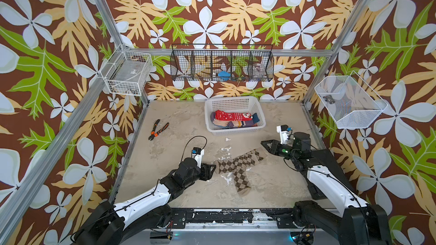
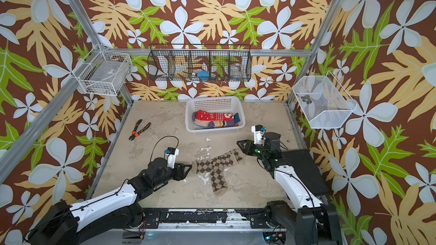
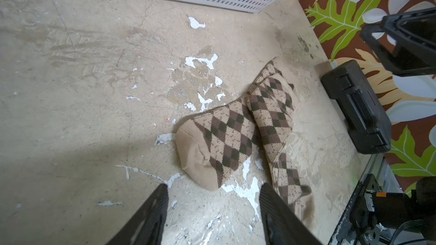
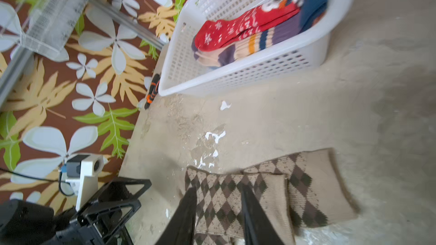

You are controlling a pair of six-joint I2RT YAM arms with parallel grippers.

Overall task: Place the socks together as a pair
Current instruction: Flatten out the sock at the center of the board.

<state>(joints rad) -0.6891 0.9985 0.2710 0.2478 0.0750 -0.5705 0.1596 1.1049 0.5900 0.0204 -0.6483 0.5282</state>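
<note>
Argyle socks (image 1: 236, 164): cuffs overlapped toward 2 o'clock, toes toward 9 and 6. Basket (image 1: 236, 131) at 12; pliers (image 1: 158, 129) at 10. Left gripper (image 3: 213, 187), right gripper (image 4: 218, 188): fingers apart.

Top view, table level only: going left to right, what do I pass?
In order: pliers → left claw → brown argyle socks → right claw → black case. The white basket sits behind the socks and overlaps them across, so it has no clear place.

Tabletop (image 1: 177, 119): argyle socks (image 1: 238, 166), basket (image 1: 232, 99), pliers (image 1: 158, 129), case (image 3: 356, 107)
</note>
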